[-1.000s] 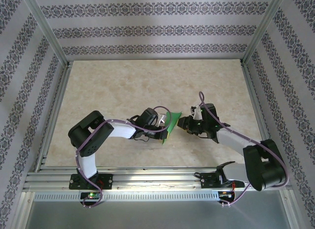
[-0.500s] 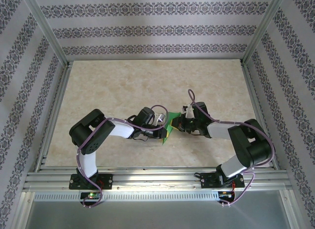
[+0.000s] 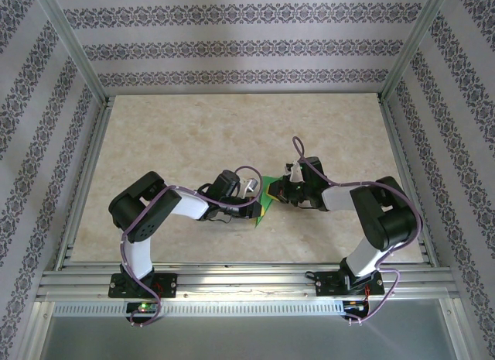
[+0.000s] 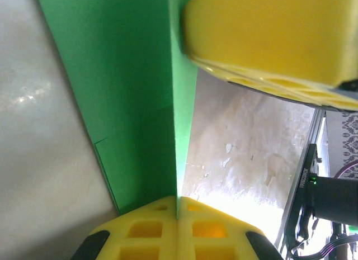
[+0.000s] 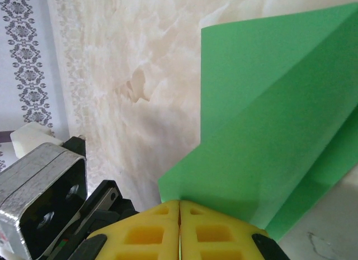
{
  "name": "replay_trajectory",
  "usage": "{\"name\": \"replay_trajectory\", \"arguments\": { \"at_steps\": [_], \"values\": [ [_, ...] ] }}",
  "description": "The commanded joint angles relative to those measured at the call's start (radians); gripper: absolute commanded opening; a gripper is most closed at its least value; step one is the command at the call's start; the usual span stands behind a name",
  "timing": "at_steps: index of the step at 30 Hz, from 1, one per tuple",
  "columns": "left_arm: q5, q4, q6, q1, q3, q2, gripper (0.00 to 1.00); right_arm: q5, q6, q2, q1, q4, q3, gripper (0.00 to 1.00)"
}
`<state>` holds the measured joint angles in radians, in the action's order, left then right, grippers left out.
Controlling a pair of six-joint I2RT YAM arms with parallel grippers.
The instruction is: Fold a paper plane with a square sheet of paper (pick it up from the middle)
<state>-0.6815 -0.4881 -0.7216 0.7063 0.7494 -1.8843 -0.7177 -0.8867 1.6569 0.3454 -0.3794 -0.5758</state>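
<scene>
Fold step in hand: thin bright green paper sheet (image 3: 266, 198), creased, held between surface centre and near edge; left gripper (image 4: 178, 207) and right gripper (image 5: 179, 207) both pinch it; next move likely needs aligned edges and a pressed crease.

Both arms bend inward, left gripper (image 3: 257, 199) and right gripper (image 3: 278, 192) nearly tip to tip, each with jaws pinched flat on the green paper (image 4: 128, 92).

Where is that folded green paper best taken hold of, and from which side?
Probably at a thin edge, coming in sideways. The bright green folded paper sheet is held up, tilted, so a pinch can close across its thickness. The left hand pinches the layered crease from one side; the right hand pinches an edge from the other.
</scene>
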Motion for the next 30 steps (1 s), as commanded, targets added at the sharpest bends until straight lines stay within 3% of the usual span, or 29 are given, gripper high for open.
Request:
{"name": "replay_trajectory", "arguments": {
  "at_steps": [1,30],
  "values": [
    [-0.015,0.066,-0.019,-0.009,-0.042,-0.036,0.0,-0.023,0.024,0.018,-0.012,-0.019,-0.021,0.08],
    [-0.04,0.105,-0.024,-0.028,-0.027,-0.058,0.0,0.005,0.048,0.073,-0.02,0.02,-0.045,0.09]
  ]
}}
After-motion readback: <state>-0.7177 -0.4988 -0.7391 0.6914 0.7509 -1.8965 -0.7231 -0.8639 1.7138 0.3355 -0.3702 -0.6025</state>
